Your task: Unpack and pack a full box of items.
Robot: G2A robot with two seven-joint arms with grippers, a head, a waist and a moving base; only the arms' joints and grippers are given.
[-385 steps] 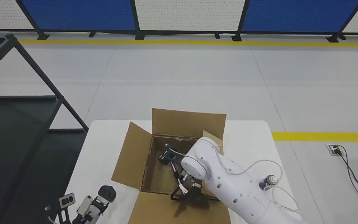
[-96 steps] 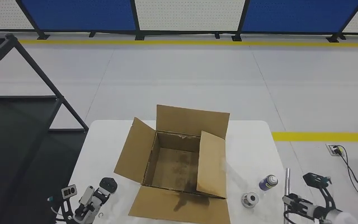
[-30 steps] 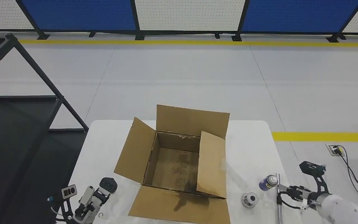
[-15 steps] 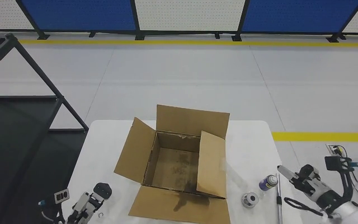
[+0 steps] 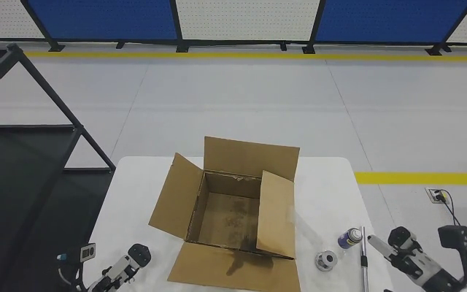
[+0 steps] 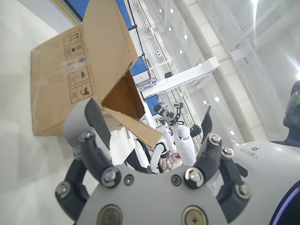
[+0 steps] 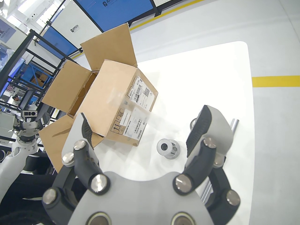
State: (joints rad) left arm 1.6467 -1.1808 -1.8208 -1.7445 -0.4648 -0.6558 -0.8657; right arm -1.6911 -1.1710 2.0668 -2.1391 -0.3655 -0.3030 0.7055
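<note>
The cardboard box (image 5: pixel 233 212) stands open in the middle of the white table (image 5: pixel 328 182), flaps spread, its bare brown floor showing. To its right lie a silver pulley (image 5: pixel 325 260), a small blue can (image 5: pixel 351 237) and a thin metal rod (image 5: pixel 364 259). My right gripper (image 5: pixel 398 250) hangs at the table's near right corner, just beside the rod, open with nothing between its fingers. In the right wrist view the gripper (image 7: pixel 145 127) frames the pulley (image 7: pixel 168 148) and the box (image 7: pixel 117 99). My left gripper (image 6: pixel 152 120) is open at the near left corner, facing the box (image 6: pixel 70 78).
A black metal rack (image 5: pixel 36 146) stands left of the table. Blue and white partition panels (image 5: pixel 241 18) line the far floor behind a yellow stripe. The box's right flap (image 5: pixel 276 215) leans inward over the opening. The left gripper (image 5: pixel 122 267) hovers by the front edge.
The right gripper, earlier inside the box and then holding the rod, has let the rod go onto the table and drawn back to the near right. The left gripper shifted slightly.
</note>
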